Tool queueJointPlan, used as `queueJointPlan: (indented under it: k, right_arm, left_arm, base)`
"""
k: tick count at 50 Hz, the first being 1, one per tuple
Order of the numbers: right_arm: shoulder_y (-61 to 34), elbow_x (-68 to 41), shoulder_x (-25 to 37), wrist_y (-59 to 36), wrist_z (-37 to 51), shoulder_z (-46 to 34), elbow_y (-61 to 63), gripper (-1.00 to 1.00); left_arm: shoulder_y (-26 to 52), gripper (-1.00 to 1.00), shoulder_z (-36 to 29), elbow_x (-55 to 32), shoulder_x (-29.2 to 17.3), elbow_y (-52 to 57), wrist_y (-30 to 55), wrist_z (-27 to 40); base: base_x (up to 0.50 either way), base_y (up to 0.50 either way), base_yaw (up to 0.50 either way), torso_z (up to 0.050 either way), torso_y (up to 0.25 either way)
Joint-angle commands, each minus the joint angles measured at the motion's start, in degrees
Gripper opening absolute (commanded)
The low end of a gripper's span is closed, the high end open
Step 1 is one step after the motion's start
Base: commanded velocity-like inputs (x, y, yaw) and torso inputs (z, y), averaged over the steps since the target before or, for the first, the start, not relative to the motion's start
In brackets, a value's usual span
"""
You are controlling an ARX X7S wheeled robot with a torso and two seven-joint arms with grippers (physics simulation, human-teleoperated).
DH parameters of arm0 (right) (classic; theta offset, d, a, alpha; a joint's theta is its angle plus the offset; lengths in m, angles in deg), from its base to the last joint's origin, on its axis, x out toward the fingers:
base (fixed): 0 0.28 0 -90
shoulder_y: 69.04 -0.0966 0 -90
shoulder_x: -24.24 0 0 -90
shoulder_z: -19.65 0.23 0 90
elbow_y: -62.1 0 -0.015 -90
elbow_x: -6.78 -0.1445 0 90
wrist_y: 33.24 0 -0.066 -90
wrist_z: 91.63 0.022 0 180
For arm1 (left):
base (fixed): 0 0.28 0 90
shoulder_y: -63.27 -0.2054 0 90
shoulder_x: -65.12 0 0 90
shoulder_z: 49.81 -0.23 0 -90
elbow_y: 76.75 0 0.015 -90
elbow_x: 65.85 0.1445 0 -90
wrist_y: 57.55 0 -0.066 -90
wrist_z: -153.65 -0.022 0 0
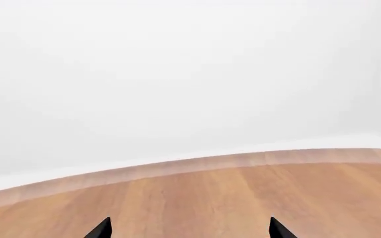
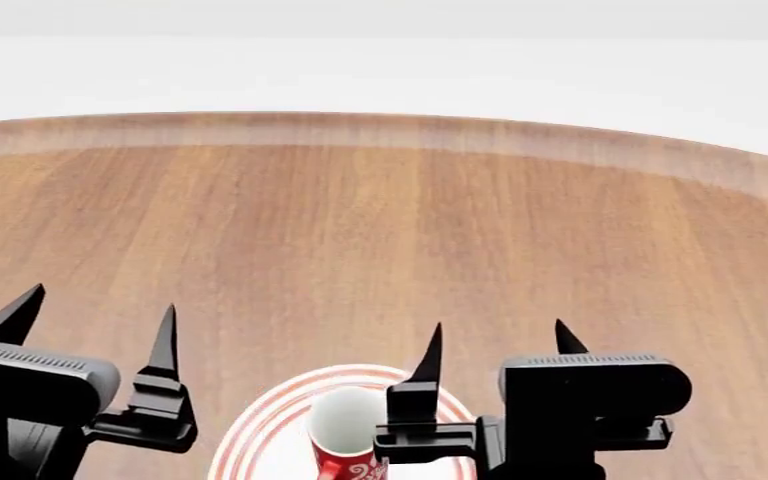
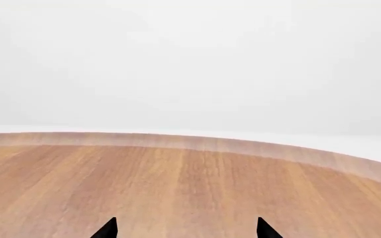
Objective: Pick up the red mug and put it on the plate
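Note:
In the head view the red mug (image 2: 347,445), white inside with a white pattern on its red wall, stands on the plate (image 2: 253,435), a white plate with red rings, at the bottom edge between my arms. My left gripper (image 2: 97,315) is open and empty, left of the plate. My right gripper (image 2: 502,340) is open and empty, its left finger just right of the mug's rim, above the plate's right side. The wrist views show only open fingertips over bare wood: left gripper (image 1: 189,229), right gripper (image 3: 186,229). Mug and plate are out of those views.
The wooden table (image 2: 398,230) stretches ahead to its far curved edge (image 2: 384,130), with a white wall behind. The table edge also shows in the left wrist view (image 1: 197,166) and the right wrist view (image 3: 197,144).

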Motion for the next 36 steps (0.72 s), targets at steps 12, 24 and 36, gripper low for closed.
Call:
queueJointPlan:
  k: [12,24,36]
  right_arm:
    - [5.0,3.1,0.9,12.8,-0.3,0.7,6.8,1.0]
    - [5.9,3.6,1.4,14.6,0.2,0.9,8.5,1.0]
    - [6.2,4.6,1.7,15.5,0.8,0.6,9.5,1.0]
  left_arm:
    - [-2.9,1.0,-2.0,2.8,-1.9,5.4,-8.5,3.1]
    - [-3.5,1.0,-2.7,3.1,-2.7,7.6,-9.1,3.9]
    - [-3.8,1.0,-2.8,2.8,-3.2,8.9,-9.0,4.5]
  base:
    - [0.0,0.0,0.0,0.0,0.0]
    - [0.0,0.0,0.0,0.0,0.0]
    - [0.0,0.0,0.0,0.0,0.0]
